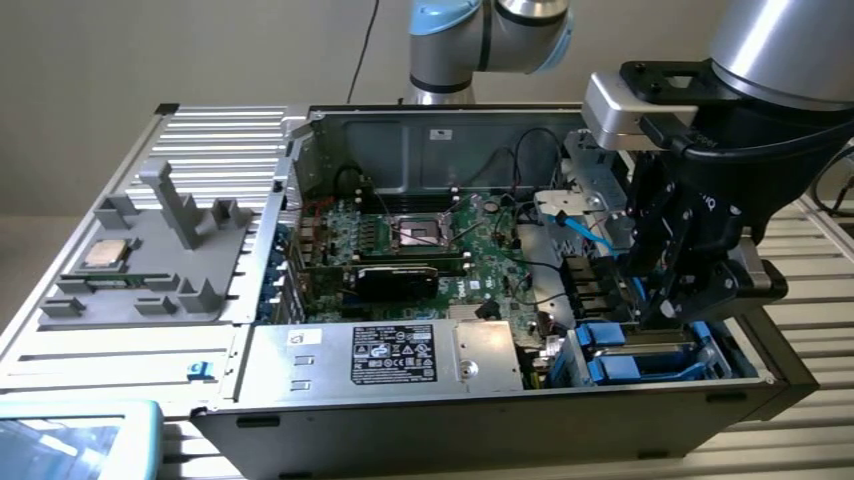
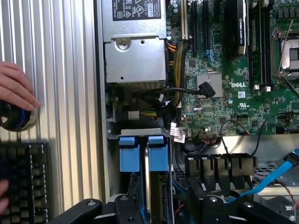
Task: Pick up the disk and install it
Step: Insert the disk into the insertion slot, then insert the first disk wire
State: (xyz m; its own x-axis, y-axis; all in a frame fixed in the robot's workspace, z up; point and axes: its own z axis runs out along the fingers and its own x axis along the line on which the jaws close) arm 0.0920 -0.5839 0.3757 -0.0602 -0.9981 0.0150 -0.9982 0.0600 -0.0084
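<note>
The disk (image 2: 144, 156) stands on edge in the drive bay at the front corner of the open computer case (image 1: 534, 400), on the exterior view's right. Its bright blue frame ends show side by side, with the thin silver edge between them. In the exterior view the disk's blue frame (image 1: 617, 345) sits low in the bay, beside the power supply. My gripper (image 1: 663, 310) reaches straight down into that bay. Its black fingers (image 2: 127, 207) flank the disk, and the gripper (image 2: 145, 207) is open.
A silver power supply (image 1: 387, 355) lies beside the bay, with the motherboard (image 1: 427, 240) and cables behind it. A blue cable (image 2: 275, 177) runs close by. A grey holder (image 1: 160, 250) carrying a CPU chip (image 1: 107, 255) sits on the exterior view's left. A person's hand (image 2: 16, 88) rests by a keyboard (image 2: 23, 182).
</note>
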